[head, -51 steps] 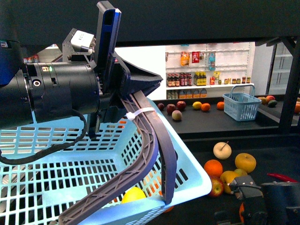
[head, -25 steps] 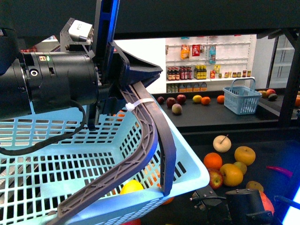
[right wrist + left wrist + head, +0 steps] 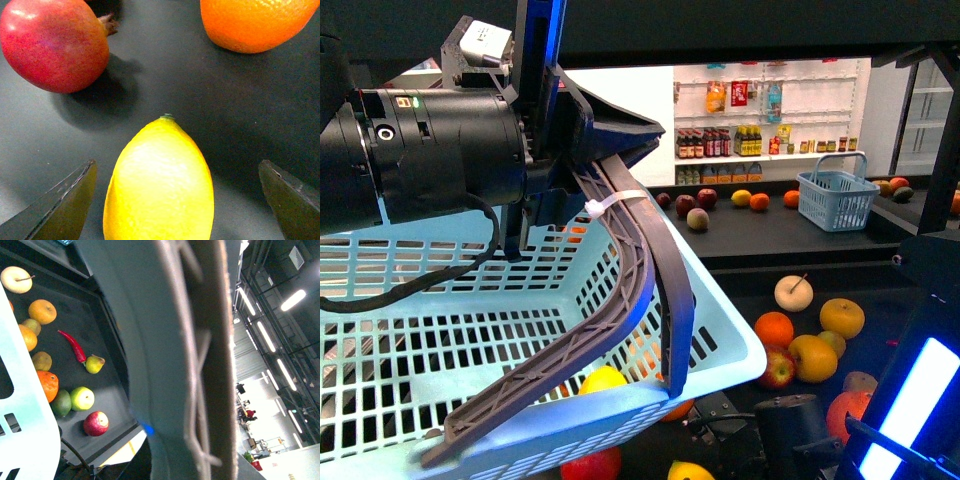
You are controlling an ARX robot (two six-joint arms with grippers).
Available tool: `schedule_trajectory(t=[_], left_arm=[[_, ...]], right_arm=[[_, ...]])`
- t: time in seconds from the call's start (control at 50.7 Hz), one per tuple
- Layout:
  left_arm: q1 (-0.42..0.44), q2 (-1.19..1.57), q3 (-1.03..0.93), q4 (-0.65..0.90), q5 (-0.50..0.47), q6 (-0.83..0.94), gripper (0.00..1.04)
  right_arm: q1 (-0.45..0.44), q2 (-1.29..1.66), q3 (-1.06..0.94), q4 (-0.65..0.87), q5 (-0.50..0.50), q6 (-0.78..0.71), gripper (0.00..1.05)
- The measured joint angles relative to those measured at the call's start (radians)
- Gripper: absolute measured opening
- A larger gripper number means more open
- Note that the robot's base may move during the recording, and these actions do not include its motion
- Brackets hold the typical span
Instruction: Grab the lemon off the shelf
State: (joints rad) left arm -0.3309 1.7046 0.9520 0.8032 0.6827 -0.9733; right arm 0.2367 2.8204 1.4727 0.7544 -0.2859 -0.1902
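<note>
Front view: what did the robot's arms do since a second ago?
The right gripper swung left and lower over the shelf. It now sits open with a finger on either side of the lemon, not gripping it yet. The left gripper stayed shut on the basket handle. The fruits lie as before.

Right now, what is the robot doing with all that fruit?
Its left gripper holds a light blue basket up by the handle. Its right gripper is open over the lemon on the black shelf tray, one finger on each side, not touching it yet. A red fruit and an orange lie close by.
</note>
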Motion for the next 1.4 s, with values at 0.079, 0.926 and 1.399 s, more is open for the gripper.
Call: schedule_trajectory(t=[0.079,0.926,1.399], left_arm=[[0.0,0.0,0.0,0.0,0.0,0.0,0.07],[0.0,0.0,0.0,0.0,0.002,0.0,0.07],[0.0,0.0,0.0,0.0,0.002,0.0,0.07]], right_arm=[[0.002,0.014,0.019,-0.012,0.0,-0.008,0.97],[0.021,0.05,0.108,-0.138,-0.01,-0.09,0.6],[-0.068,-0.076,-0.007,-0.099,0.179,-0.03,0.59]])
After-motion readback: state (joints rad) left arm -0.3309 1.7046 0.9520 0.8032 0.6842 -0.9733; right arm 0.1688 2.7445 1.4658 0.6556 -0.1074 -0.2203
